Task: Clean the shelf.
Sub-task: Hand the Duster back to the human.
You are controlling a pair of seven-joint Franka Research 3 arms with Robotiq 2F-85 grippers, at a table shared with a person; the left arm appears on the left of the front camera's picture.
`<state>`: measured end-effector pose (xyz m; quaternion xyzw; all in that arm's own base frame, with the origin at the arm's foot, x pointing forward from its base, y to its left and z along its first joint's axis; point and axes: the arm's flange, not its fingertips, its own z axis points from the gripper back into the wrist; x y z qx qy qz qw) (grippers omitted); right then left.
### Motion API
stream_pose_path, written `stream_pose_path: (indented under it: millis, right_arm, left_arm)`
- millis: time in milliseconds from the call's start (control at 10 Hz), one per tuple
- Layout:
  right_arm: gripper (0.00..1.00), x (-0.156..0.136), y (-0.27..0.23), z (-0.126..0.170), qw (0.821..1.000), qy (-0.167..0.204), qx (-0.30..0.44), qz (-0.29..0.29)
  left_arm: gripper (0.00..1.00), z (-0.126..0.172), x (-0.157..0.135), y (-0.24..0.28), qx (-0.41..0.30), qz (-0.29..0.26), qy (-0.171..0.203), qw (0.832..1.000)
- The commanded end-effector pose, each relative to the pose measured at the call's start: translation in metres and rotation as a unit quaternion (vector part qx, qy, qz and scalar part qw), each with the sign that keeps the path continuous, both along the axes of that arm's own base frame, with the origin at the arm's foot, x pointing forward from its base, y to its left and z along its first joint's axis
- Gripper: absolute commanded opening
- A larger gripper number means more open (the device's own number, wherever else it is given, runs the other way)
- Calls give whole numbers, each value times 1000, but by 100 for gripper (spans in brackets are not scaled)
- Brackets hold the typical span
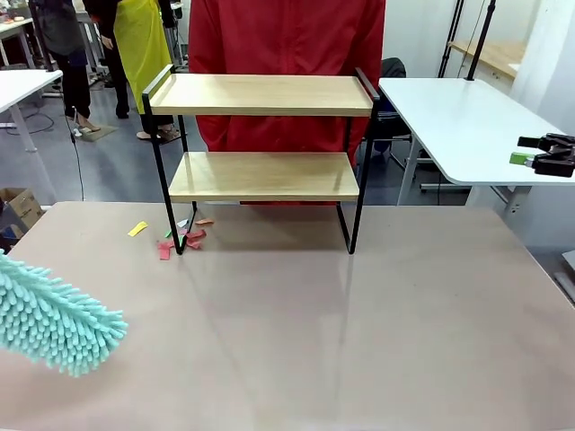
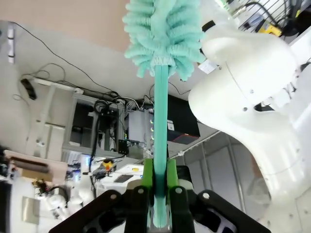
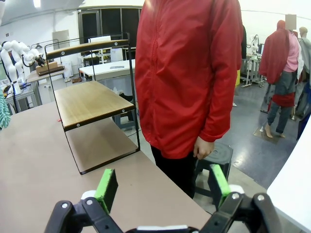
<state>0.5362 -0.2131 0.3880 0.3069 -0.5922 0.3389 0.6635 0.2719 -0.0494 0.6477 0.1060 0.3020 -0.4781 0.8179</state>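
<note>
Your shelf (image 1: 261,135): two-tier, stands upright at the far side of the tabletop (image 1: 359,332), both boards bare, just in front of a person in a red jacket (image 3: 187,73). Paper scraps (image 1: 182,239): on the tabletop by its left front leg. Your left pincer (image 2: 159,187): clamped on a teal duster (image 2: 163,34). Your right pincer (image 3: 163,187): spread wide, holding nothing.

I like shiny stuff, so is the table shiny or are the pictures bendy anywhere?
Front view: the table is glossy, faintly mirroring the shelf legs. Right wrist view: wide lens bends the shelf's frame and the floor. Left wrist view: the duster is sharp, the left gripper slightly soft.
</note>
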Motion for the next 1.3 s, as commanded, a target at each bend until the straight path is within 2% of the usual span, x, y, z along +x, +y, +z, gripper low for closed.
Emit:
stream_pose_path:
  millis: [0, 600, 700, 900, 1000, 1200]
  right_arm:
    - [100, 1, 3, 7, 1000, 8, -2, -8]
    - [100, 0, 0, 0, 1000, 0, 0, 0]
    - [100, 6, 9, 21, 1000, -20, -9, 4]
    - [100, 13, 40, 77, 999, -30, -26, 24]
    - [100, 13, 52, 100, 998, -27, -27, 59]
    - [100, 11, 74, 148, 989, -14, -30, 142]
  left_arm:
    - [13, 11, -6, 5, -6, 5, -10, 1000]
    - [13, 6, -4, 5, -1, 7, -10, 1000]
    - [13, 23, -9, 14, -68, 17, -26, 997]
    - [13, 24, -2, 7, -100, -24, -51, 993]
    - [13, 18, -1, 6, -132, -33, -67, 988]
    - [13, 0, 15, 4, -222, -72, -91, 968]
